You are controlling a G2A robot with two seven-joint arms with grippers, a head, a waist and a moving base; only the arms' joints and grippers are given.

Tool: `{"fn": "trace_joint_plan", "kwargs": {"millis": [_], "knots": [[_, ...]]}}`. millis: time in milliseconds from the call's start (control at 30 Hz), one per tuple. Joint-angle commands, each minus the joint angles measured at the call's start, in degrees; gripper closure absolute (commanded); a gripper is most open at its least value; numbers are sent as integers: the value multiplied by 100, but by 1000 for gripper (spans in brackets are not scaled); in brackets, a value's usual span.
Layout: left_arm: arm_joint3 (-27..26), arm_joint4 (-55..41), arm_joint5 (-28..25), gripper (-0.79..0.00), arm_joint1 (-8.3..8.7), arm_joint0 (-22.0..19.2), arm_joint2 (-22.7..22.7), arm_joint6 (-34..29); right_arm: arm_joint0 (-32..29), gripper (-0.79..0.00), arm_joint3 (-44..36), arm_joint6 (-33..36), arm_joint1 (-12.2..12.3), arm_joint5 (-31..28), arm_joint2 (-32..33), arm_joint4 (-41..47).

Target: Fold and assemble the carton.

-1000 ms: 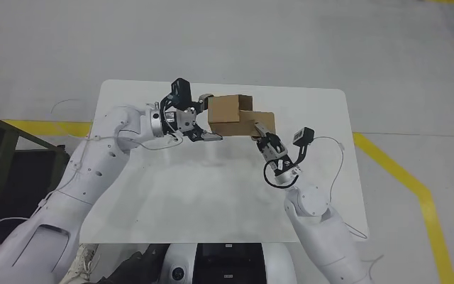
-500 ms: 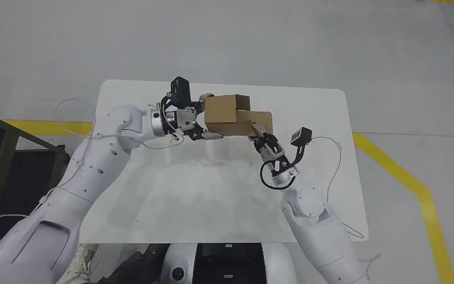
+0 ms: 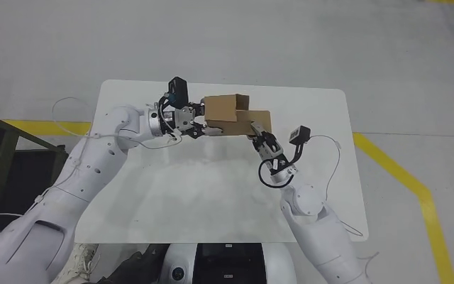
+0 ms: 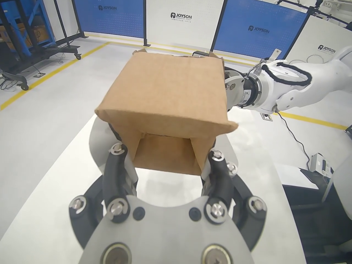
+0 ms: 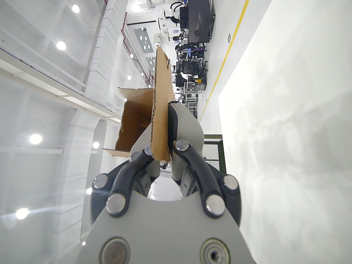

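A brown carton [image 3: 225, 108] is held in the air over the far middle of the white table [image 3: 177, 192], its open tube end facing the left arm. In the left wrist view the carton [image 4: 167, 89] has one flap folded over its open end. My left gripper [image 4: 165, 149] has closed on that end, its fingers [image 4: 117, 160] gripping it from both sides. The left gripper [image 3: 201, 126] sits at the carton's left end in the top view. My right gripper [image 5: 165, 116] is shut on a flap of the carton [image 5: 134, 119] at the other end, also seen at the right gripper [image 3: 257, 135].
The right arm [image 4: 275, 89] stretches in from the near right to the carton. A thin cable [image 3: 333, 153] loops over the table's right side. Bare tabletop lies in front of both arms, and the table's far edge [image 3: 284, 86] runs just behind the carton.
The left gripper has closed in on the carton's left end, from standing open around it to gripping it. The carton and right gripper have shifted slightly to the left.
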Motion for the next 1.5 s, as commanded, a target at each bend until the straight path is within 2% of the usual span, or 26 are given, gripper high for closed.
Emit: {"fn": "trace_joint_plan", "kwargs": {"millis": [0,267,333,500,533,567,600,633,667,700,767,833,1000,1167,1467], "knots": [[-17,-11,0,-508,24,0,18,31,7,-65,5,-13,-5,1,-2,-13],[-20,29,0,-468,93,-14,113,123,12,-619,18,-42,-17,-5,20,-40],[-13,40,0,-456,107,-26,143,147,8,-680,24,-39,-18,-8,41,-26],[57,36,0,-443,147,-58,206,207,-56,-742,-43,-50,10,-102,333,179],[70,42,0,-443,157,-62,218,209,-95,-723,-88,-40,25,-163,450,222],[83,59,0,-446,168,-66,232,197,-136,-634,-147,22,43,-205,566,271],[92,71,0,-446,178,-70,246,183,-181,-376,-211,81,62,-243,699,361],[96,77,0,-446,188,-72,262,180,-226,-265,-275,137,82,-278,835,418],[102,87,0,-449,198,-75,278,172,-271,-105,-351,236,102,-286,947,469],[98,104,0,-449,208,-81,295,161,-315,0,-417,382,120,-264,1038,572],[82,128,0,-446,225,-90,329,164,-350,0,-488,665,161,-180,1212,593],[48,157,0,-437,239,-97,363,187,-315,0,-494,1235,209,84,1288,617],[-108,260,0,-422,278,-104,475,250,-103,0,-424,2208,325,253,1428,-107],[-204,288,0,-391,325,-122,578,304,112,0,-232,2535,344,202,1255,-352],[-278,239,0,-400,405,-185,770,420,219,0,-167,3179,401,307,1080,-469]]}}
